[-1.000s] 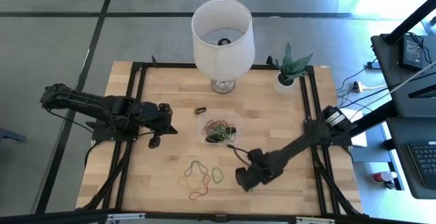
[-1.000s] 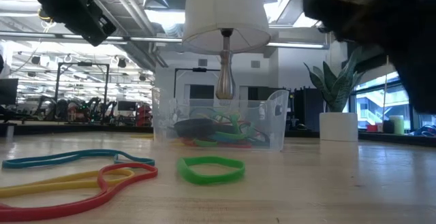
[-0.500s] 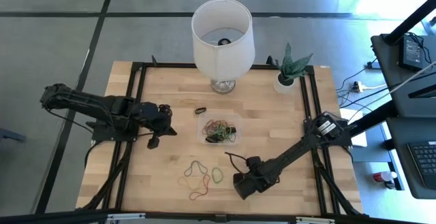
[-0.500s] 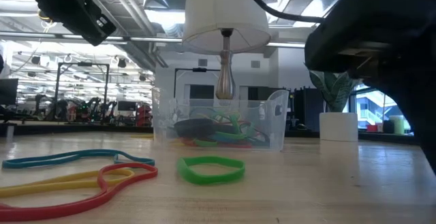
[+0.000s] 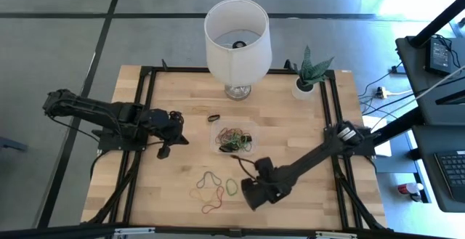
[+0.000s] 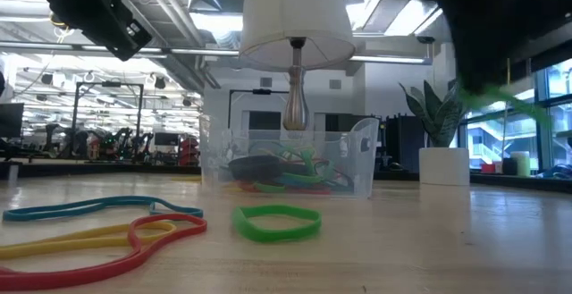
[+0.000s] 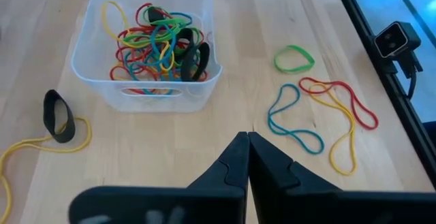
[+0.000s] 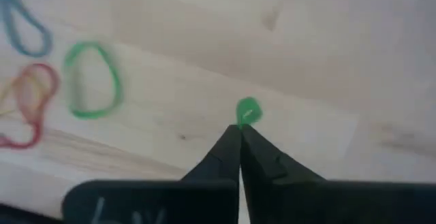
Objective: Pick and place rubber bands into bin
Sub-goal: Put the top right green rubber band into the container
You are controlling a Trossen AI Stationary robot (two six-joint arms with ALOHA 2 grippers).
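The right gripper (image 8: 240, 130) is hanging over the table's (image 5: 305, 123) front half, right of centre, its fingers clenched on a small green band (image 8: 247, 110) that is poking out just past the tips. A larger green loop (image 8: 92, 80) is lying flat on the wood near it, beside the red, yellow and blue loops (image 5: 209, 189) toward the front edge. The clear bin (image 5: 232, 138) is sitting near the table's centre, holding a tangle of coloured bands and a black one. The left gripper (image 7: 246, 147), fingers pressed together, is waiting over the left side, near a black band (image 7: 58, 116) just beside the bin.
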